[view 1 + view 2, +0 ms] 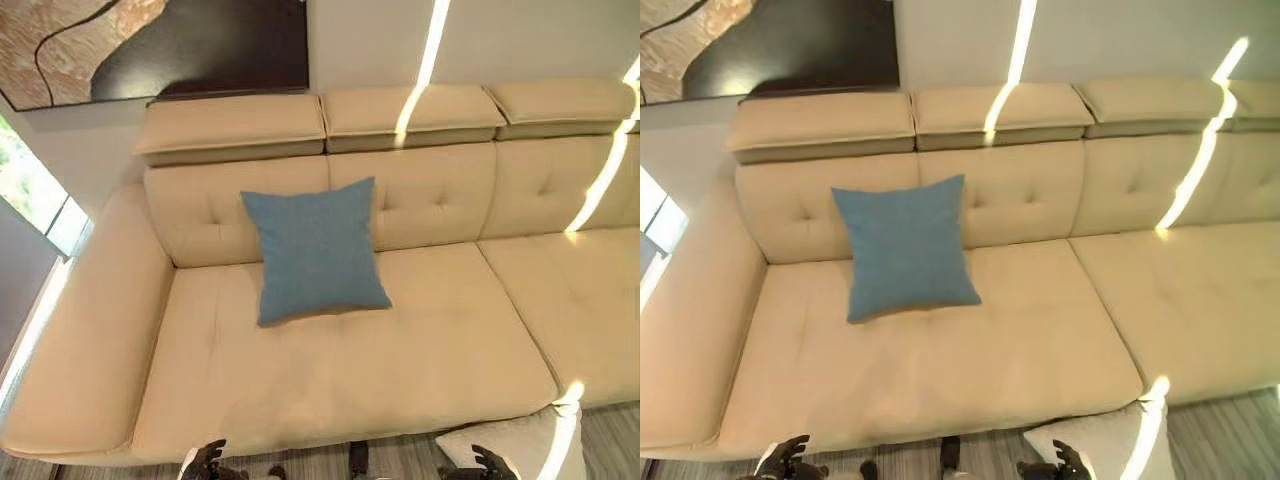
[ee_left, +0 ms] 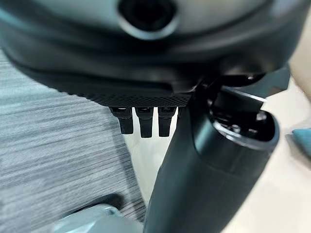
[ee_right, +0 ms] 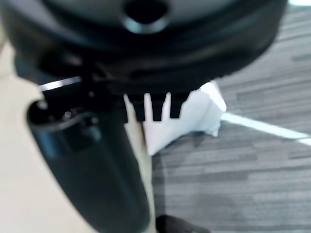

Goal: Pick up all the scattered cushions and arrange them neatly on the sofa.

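On the sofa [image 1: 330, 370] in the eye views, a blue cushion [image 1: 315, 250] leans upright against the backrest at about 11 o'clock of the seat, seemingly already arranged, while a white cushion [image 1: 520, 445] lies on the floor at 5 o'clock, just beside the right hand [image 1: 490, 465]. In the left wrist view the left hand [image 2: 146, 121] hangs with relaxed fingers, empty; in the right wrist view the right hand's fingers likewise hang loose over the white cushion, probably poised to fetch it.

Cushion [image 1: 315, 250] leaned on sofa [image 1: 420, 350] backrest, left of frame centre. Second cushion [image 1: 525, 445] lay on floor [image 1: 610, 440], lower right, before sofa.
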